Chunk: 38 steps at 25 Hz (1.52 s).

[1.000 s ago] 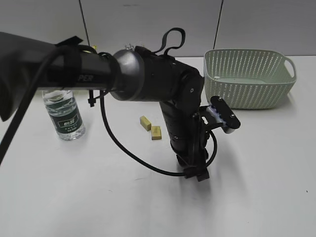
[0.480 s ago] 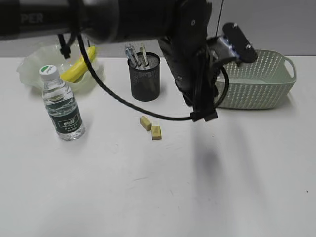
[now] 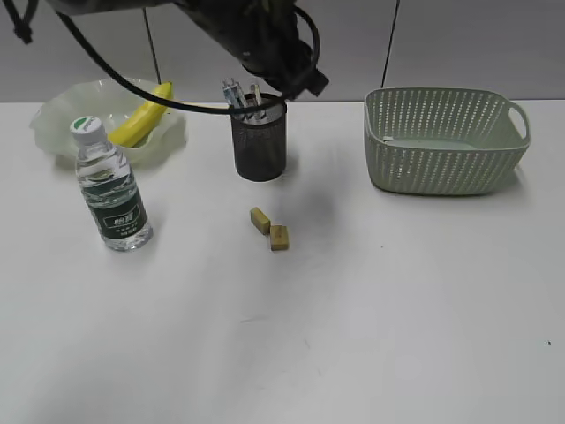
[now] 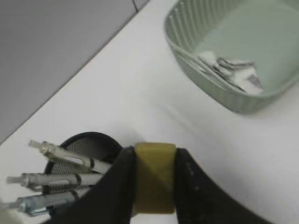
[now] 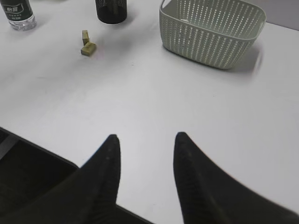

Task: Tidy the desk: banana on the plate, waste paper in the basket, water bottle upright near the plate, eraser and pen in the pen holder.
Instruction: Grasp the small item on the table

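Left hand (image 4: 154,184) is clamped on a yellow-tan eraser block (image 4: 154,179), held w/ both dark fingers pressed to its sides, hovering just above and beside the black mesh pen holder (image 3: 259,137), which stands near the middle of the counter's far edge w/ several pens (image 4: 60,179) inside. Right hand (image 5: 145,177) has its fingers spread apart, holding nothing, high over the counter (image 3: 397,309) at the near edge. Two more small eraser pieces (image 3: 269,228) lie touching each other on the counter, in front of the pen holder, approx. mid-counter. Water bottle (image 3: 111,187) stands upright toward the left edge, near the wavy-rimmed plate (image 3: 53,132) in the far left corner; banana (image 3: 143,115) lies in the plate. Green perforated basket (image 3: 441,140) sits by the far right corner; crumpled waste paper (image 4: 231,74) lies inside it, against one wall.
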{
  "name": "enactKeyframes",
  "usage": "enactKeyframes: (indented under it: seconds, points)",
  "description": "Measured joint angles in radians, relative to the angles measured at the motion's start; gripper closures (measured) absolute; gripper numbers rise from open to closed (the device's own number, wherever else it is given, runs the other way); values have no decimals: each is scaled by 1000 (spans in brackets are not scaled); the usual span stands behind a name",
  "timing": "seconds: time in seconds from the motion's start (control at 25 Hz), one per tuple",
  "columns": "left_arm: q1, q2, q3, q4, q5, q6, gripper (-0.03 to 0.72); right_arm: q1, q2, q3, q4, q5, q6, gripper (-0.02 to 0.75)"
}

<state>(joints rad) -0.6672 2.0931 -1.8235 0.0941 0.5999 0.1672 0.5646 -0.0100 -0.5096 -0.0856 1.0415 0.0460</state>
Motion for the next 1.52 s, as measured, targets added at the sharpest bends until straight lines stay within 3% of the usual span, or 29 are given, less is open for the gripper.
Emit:
enactKeyframes:
  seconds: [0.24,0.36,1.52]
  points:
    - [156,8,0,-283,-103,-5,504,0,0,0,0,0,0,423]
    - [209,30,0,-361,-112,-5,504,0,0,0,0,0,0,423]
    - [185,147,0,-373,-227,3,503,0,0,0,0,-1,0,423]
